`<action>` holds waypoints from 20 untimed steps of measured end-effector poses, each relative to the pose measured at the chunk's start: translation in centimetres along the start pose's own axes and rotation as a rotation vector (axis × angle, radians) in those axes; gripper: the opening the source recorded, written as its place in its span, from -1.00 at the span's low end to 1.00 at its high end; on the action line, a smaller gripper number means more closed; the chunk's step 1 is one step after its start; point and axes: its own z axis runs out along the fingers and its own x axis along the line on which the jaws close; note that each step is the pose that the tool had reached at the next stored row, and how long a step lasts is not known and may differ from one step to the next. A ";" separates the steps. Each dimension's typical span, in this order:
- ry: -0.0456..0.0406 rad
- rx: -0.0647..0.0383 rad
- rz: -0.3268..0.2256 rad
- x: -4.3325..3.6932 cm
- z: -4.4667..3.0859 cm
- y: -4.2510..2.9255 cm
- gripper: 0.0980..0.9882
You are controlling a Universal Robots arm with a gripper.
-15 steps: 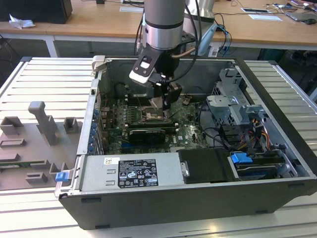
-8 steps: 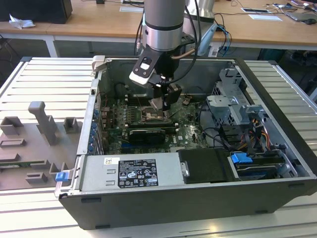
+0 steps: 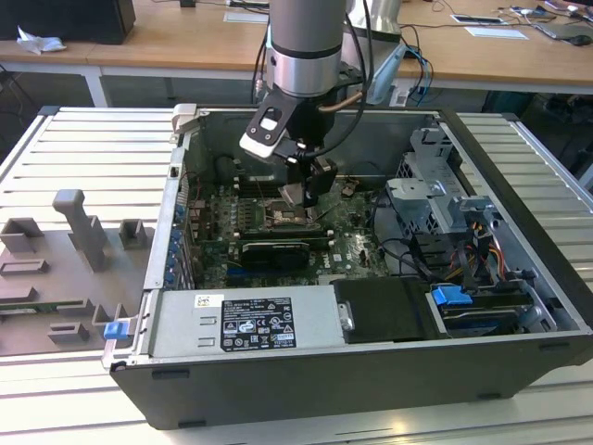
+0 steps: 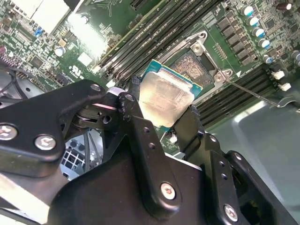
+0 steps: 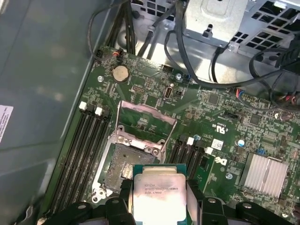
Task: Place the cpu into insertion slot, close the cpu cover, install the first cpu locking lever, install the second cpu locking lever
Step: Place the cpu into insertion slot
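Black end effector [image 4: 164, 107] right up close, its fingers [image 4: 130, 107] clamped on two opposite edges of the cpu [image 4: 166, 99]. The cpu hangs over the insertion slot [image 4: 193, 65], hiding one corner of it. In the first wrist view the cpu cover [image 5: 143, 123] stands flipped open, and the cpu's near edge is cut off.

**Chip held at the socket**

In the second wrist view I saw my gripper [image 4: 161, 110] clamping the chip [image 4: 166, 96] by two opposite edges, its silvery top facing the camera. Just beyond lay the bare socket [image 4: 190, 64] in the green board [image 4: 229, 40], flanked by long memory slots [image 4: 140, 40].
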 end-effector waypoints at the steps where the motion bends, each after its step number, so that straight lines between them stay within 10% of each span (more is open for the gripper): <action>1: -0.0004 0.000 0.009 0.06 0.11 0.00 0.00; 20: -0.0017 0.011 0.075 0.40 1.50 -0.47 0.00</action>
